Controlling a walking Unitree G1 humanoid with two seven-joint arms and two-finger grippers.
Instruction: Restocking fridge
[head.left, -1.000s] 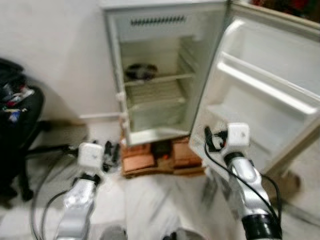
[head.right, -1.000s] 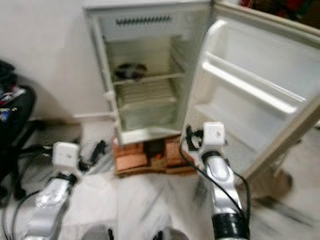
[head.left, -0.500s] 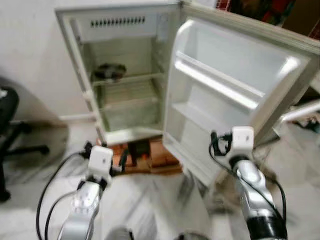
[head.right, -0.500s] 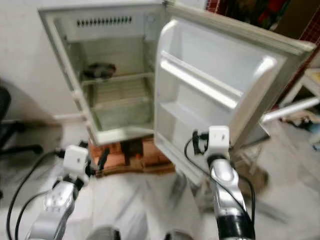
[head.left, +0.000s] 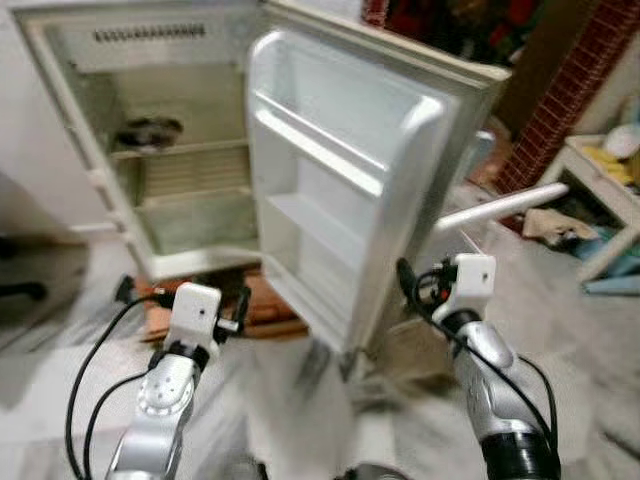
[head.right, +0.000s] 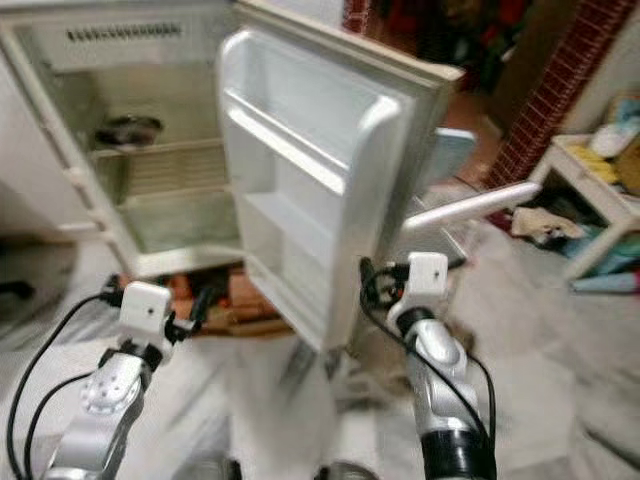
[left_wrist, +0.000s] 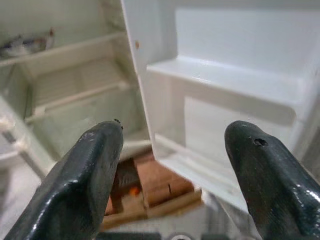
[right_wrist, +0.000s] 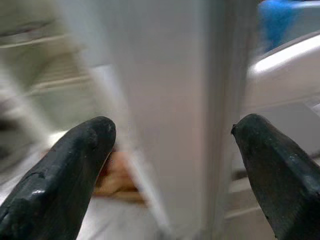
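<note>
A small white fridge stands open on bricks. A dark round dish rests on its upper wire shelf; the lower shelves look bare. Its door swings out toward me, with bare door shelves. My left gripper is held low before the fridge's foot, open and holding nothing; in the left wrist view its fingers frame the door's inner side. My right gripper, also open and holding nothing, faces the door's outer edge from close by.
To the right stand a red brick pillar and a low white table with clutter on it. A white bar sticks out behind the door. The floor is pale marble, blurred by motion.
The camera has swung to the right, so the fridge has slid left in the picture, the black chair has left it, and the pillar and table have come in. Both grippers stay open.
</note>
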